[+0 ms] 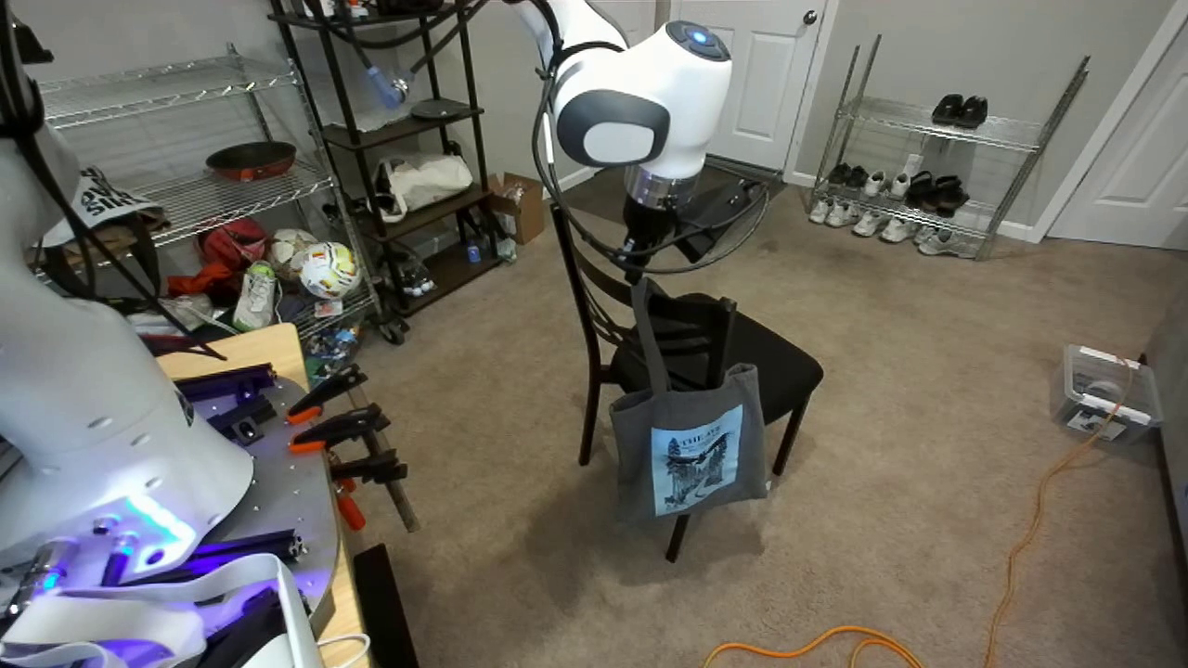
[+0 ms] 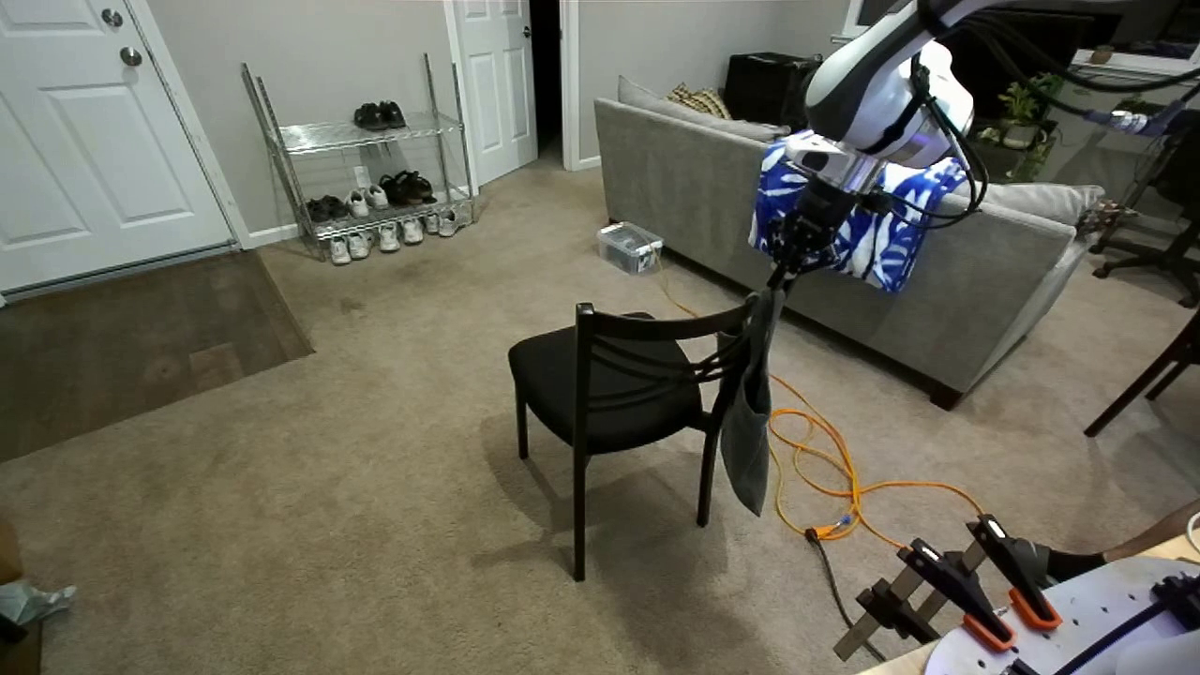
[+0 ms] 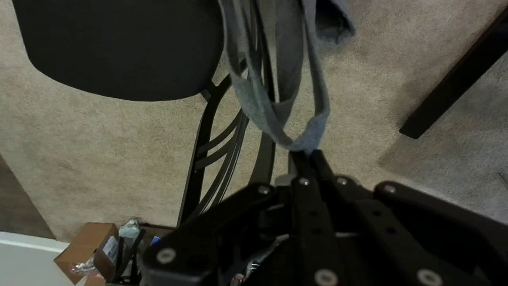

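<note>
A dark grey tote bag (image 1: 634, 455) with a pale blue printed panel hangs from its straps against the outer side of a black chair's back. My gripper (image 3: 307, 155) is shut on the top of the strap loop (image 3: 258, 105), seen in the wrist view. The black chair (image 2: 667, 328) stands upright on the carpet. In an exterior view the gripper (image 2: 780, 277) is just above the corner of the chair's back, and the bag (image 2: 747, 445) drops beside its post. Whether a strap passes around the chair's post cannot be told.
A grey sofa (image 2: 675, 187) with a blue and white blanket (image 2: 881, 253) stands beyond the gripper. An orange cord (image 2: 844, 469) lies on the carpet. Clamps (image 1: 343, 427) stick out from the robot's table edge. A shoe rack (image 1: 928, 139) and a plastic box (image 1: 1104, 394) are farther off.
</note>
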Controlling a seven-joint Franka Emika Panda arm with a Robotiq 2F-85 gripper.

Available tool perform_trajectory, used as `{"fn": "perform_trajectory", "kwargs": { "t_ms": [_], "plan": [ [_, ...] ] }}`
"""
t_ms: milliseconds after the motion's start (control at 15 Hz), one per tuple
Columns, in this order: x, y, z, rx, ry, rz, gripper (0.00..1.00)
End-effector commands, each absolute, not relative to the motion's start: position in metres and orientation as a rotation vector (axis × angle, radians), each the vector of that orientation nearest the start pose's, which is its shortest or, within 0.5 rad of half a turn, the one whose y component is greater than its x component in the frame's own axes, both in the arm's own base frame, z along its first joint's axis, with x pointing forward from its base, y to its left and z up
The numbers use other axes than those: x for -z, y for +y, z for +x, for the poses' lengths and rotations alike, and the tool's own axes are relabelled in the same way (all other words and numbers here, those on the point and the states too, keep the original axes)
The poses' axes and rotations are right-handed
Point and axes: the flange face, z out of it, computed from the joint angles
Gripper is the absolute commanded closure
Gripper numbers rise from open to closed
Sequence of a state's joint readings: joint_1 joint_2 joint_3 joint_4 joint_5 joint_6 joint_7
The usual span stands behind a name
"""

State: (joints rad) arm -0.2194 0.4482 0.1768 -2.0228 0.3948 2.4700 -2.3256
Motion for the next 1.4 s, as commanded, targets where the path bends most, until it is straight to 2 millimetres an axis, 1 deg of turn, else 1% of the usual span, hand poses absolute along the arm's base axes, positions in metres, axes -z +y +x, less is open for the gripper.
{"fn": "perform_trajectory", "kwargs": {
  "t_ms": [0,267,600,867,1133,1333],
  "plan": [
    [-0.219,-0.031,0.600,-0.449,2.674,1.826,0.99],
    [-0.213,-0.033,0.600,-0.441,2.677,1.837,0.99],
    [-0.220,-0.031,0.607,-0.475,2.647,1.835,0.99],
    [-0.226,-0.019,0.615,-0.478,2.642,1.811,0.99],
    [-0.222,-0.007,0.620,-0.464,2.647,1.792,0.99],
    [-0.218,-0.009,0.621,-0.464,2.648,1.797,0.99]
  ]
}}
